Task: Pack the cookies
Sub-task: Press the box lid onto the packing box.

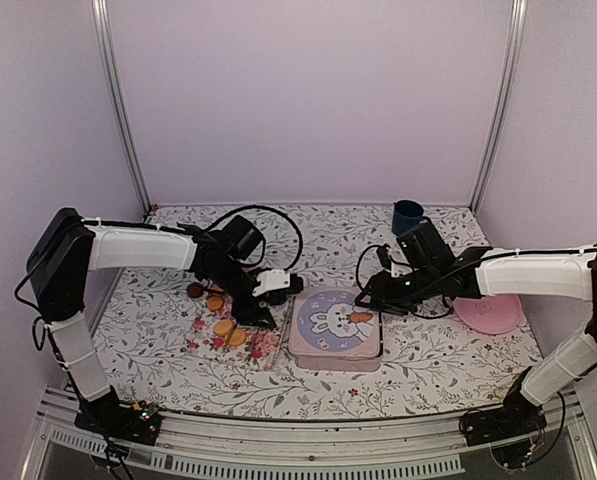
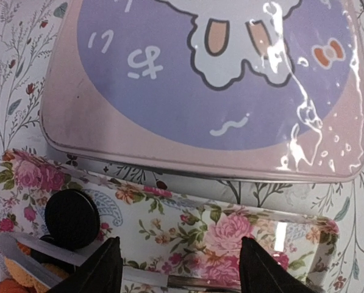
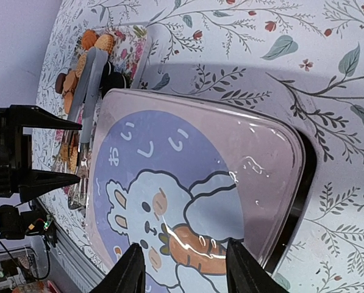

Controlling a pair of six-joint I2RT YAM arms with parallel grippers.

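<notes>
- Left jaws: spread and empty, poised over the floral tray, just beside a black cookie.
- Right jaws: likewise spread and gripping nothing, hanging over the carrot end of the rabbit-print lid on the pink tin; impossible to tell whether touching it.
- Cookies: lying flat in a loose cluster on the left part of that tray, mostly orange, with a dark one at the far edge; none packed yet, judging by the lid on the tin.
- Probably light, thin and stiff, and likely brittle: calls for a gentle pinch, not force.
- Best taken across the rim, one finger on either side of the disc; with flat faces down on the tray, little to get under, so perhaps tipped up against the tray wall first.
- Metal tongs resting along the pile: to be avoided or nudged aside.
- Lid glossy and probably slippery: better held by its turned-down edge than pressed on the top face.
</notes>
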